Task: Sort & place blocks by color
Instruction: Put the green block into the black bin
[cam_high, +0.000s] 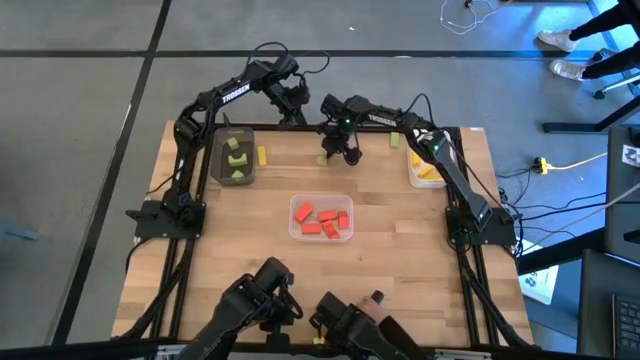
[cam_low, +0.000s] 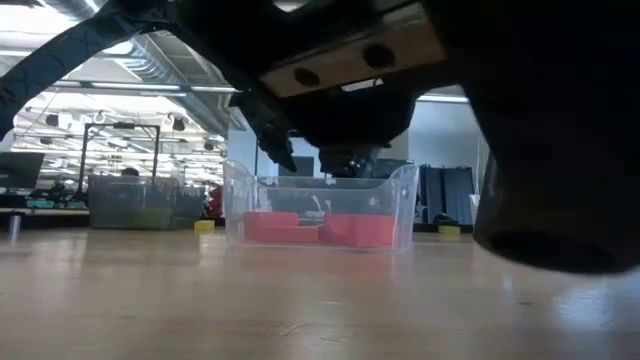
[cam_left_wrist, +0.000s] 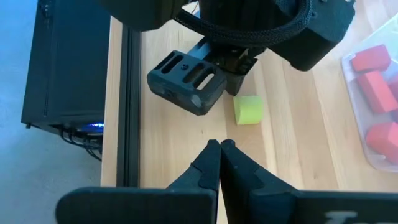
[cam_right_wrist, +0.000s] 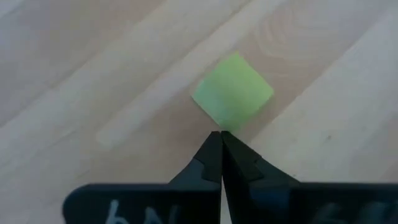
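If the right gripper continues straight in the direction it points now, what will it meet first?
Probably the small light green block lying on the wooden table. The shut right gripper points right at its near corner, though the remaining gap is hard to judge.

Across the middle of the wooden table (cam_high: 250, 260) we have one obstacle, the clear tray (cam_high: 322, 217) of red blocks (cam_high: 325, 220); open boards lie all around it, wide to the near side. Along the far edge it gets crowded. The dark grey tray (cam_high: 236, 157) with green blocks (cam_high: 237, 160) sits far left, a loose yellow block (cam_high: 262, 154) just right of it. The right gripper (cam_right_wrist: 221, 135), fingers pressed together, hangs right over a light green block (cam_right_wrist: 233, 91), blocking the far middle. The left gripper (cam_left_wrist: 220, 147), also closed, crowds in just left of it. The white tray (cam_high: 420, 165) takes the far right corner.
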